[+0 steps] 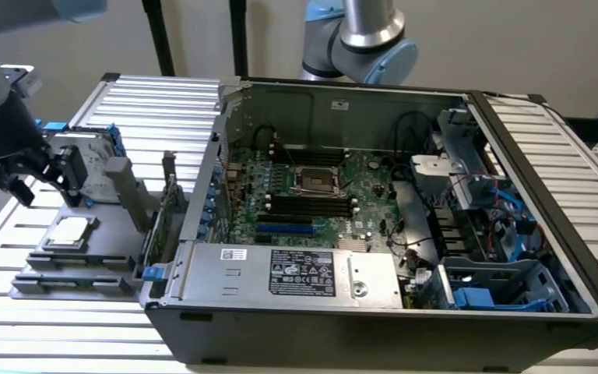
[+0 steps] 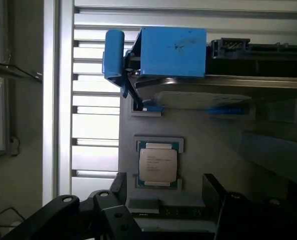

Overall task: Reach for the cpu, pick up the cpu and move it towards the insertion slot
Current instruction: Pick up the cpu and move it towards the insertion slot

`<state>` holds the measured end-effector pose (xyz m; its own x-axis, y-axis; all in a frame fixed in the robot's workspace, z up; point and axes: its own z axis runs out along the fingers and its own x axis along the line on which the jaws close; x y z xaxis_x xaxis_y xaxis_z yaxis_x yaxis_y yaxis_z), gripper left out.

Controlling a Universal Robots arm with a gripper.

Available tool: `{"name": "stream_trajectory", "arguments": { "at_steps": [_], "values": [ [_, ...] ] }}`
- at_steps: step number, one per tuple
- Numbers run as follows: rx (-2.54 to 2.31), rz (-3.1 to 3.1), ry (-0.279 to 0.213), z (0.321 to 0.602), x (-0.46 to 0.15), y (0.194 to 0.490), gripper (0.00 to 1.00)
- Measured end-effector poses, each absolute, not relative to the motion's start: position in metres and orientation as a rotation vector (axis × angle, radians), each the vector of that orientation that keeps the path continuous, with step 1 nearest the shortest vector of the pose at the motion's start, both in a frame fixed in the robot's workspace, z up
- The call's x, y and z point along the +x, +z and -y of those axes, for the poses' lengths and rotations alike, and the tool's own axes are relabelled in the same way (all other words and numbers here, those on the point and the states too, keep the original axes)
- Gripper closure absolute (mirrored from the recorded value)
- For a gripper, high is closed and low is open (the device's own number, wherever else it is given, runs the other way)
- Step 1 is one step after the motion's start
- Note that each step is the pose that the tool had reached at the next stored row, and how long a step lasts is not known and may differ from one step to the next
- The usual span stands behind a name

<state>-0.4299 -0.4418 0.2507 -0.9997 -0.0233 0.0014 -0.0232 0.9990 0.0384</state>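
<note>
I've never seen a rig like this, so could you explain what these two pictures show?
The dark machine is a robot arm ending in a gripper, a two-fingered clamp. One picture looks on from outside; the other comes from a camera on the arm's wrist. An open computer case lies on a slatted table. Beside it, a grey tray holds the cpu, a small silver chip. The gripper hangs open near it, holding nothing. The insertion slot sits inside the case.

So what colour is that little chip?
The chip is pale silver with a green rim; the wrist view shows it best.
</note>
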Motion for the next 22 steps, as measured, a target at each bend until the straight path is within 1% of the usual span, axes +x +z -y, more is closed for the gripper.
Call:
{"name": "stream_trajectory", "arguments": {
  "at_steps": [22],
  "values": [
    [0.046, 3.139, -0.060, 0.442, -0.433, 0.211, 0.29]
  ]
}}
